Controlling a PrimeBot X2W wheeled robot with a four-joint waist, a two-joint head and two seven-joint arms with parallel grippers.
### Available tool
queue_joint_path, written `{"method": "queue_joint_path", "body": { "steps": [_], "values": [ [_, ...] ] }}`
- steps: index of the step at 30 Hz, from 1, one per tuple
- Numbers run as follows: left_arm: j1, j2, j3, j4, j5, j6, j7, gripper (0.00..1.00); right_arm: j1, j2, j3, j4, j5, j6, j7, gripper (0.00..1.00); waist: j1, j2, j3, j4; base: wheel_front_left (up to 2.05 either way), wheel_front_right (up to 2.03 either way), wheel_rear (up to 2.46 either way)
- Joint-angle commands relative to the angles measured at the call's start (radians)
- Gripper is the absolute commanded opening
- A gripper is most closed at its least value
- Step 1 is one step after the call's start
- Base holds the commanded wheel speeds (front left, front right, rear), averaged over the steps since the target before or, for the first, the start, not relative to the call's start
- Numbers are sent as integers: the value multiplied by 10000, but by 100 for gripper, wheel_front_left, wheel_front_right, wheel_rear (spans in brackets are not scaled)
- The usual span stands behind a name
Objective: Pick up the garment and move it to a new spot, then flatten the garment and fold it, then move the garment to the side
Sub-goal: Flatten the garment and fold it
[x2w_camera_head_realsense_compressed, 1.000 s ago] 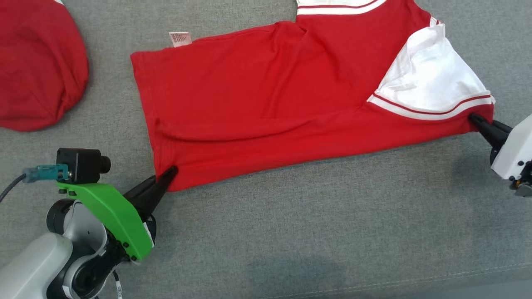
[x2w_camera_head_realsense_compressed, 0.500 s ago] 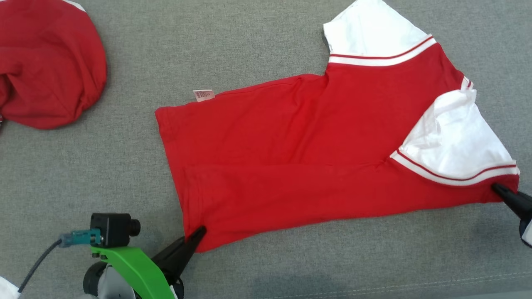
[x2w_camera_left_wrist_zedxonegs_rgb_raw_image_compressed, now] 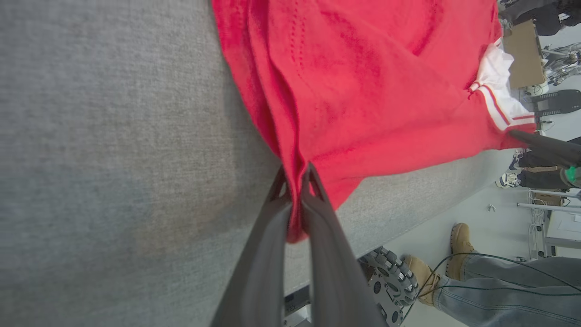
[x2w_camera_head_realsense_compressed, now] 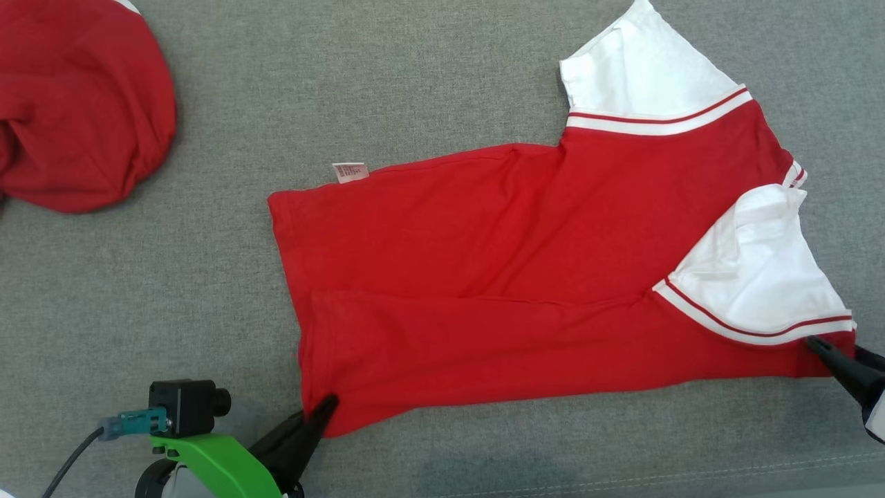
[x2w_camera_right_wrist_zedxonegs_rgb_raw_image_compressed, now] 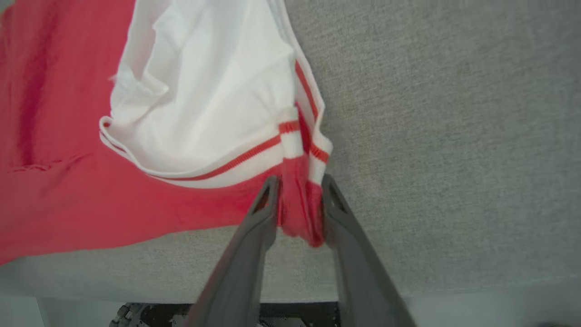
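The garment (x2w_camera_head_realsense_compressed: 484,277) is a red shirt with white sleeves, lying spread on the grey table cloth. My left gripper (x2w_camera_head_realsense_compressed: 325,408) is shut on its hem corner at the lower left; the left wrist view shows the red fabric (x2w_camera_left_wrist_zedxonegs_rgb_raw_image_compressed: 363,68) pinched tight between the fingers of that gripper (x2w_camera_left_wrist_zedxonegs_rgb_raw_image_compressed: 295,175). My right gripper (x2w_camera_head_realsense_compressed: 830,349) sits at the sleeve-side corner at the lower right. In the right wrist view this gripper (x2w_camera_right_wrist_zedxonegs_rgb_raw_image_compressed: 297,184) has its jaws parted, with a bunch of the red shirt (x2w_camera_right_wrist_zedxonegs_rgb_raw_image_compressed: 68,181) still lying between them.
Another red garment (x2w_camera_head_realsense_compressed: 76,104) lies bunched at the far left. A seam in the table cloth (x2w_camera_head_realsense_compressed: 622,477) runs near the front edge. Beyond that edge, the left wrist view shows a person's boots (x2w_camera_left_wrist_zedxonegs_rgb_raw_image_compressed: 460,236) and jeans (x2w_camera_left_wrist_zedxonegs_rgb_raw_image_compressed: 522,290).
My grippers have pulled the shirt toward the front edge, so the whole shirt sits lower in view. My right gripper's jaws have parted at the shirt corner. The left grip on the hem is unchanged.
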Motion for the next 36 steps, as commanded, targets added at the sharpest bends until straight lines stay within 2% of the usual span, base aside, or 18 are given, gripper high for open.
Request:
{"method": "queue_joint_path", "body": {
  "steps": [1, 7, 11, 15, 19, 21, 26, 31, 36],
  "values": [
    [-24, 60, 95, -14, 129, 134, -70, 100, -201, -165, 147, 70, -150, -3, -39, 100, 0, -1, -39, 17, 0, 0, 0],
    [-106, 572, 210, -682, 639, 520, -119, 100, -1004, -719, 325, -381, -232, -2, -215, 100, 0, -1, -142, 85, 0, 0, 0],
    [-709, 1012, 745, -1099, 821, 821, -25, 100, -2509, -1074, 629, -646, -565, 0, -534, 100, 0, -1, 102, 135, 0, 0, 0],
    [-1989, 1066, 953, -556, 993, 898, 631, 100, -4454, -1200, 1543, 83, -1314, 0, -524, 100, 0, -1, 540, 273, 0, 0, 0],
    [-3991, 320, 725, 611, 1214, 597, 1613, 100, -6949, -1257, 2527, 1682, -2506, -2, -959, 100, 0, -1, 1271, 651, 0, 0, 0],
    [-4351, 119, 626, 929, 1293, 511, 1769, 100, -7378, -1231, 2727, 2041, -2725, 0, -1107, 100, 0, -1, 1406, 742, 0, 0, 0],
    [-5746, -919, 94, 2201, 1596, 73, 2227, 100, -9192, -981, 3070, 4031, -3629, -2, -1746, 100, 0, -1, 2000, 1217, 0, 0, 0],
    [-6355, -1620, -324, 3028, 1786, -362, 2333, 100, -10154, -839, 3023, 5664, -4178, -2, -2225, 100, 0, -1, 2279, 1613, 0, 0, 0],
    [-6408, -1920, -561, 3565, 1733, -653, 2353, 100, -10496, -803, 3151, 6653, -4337, -2, -2556, 100, 0, -1, 2238, 1787, 0, 0, 0]
  ]
}}
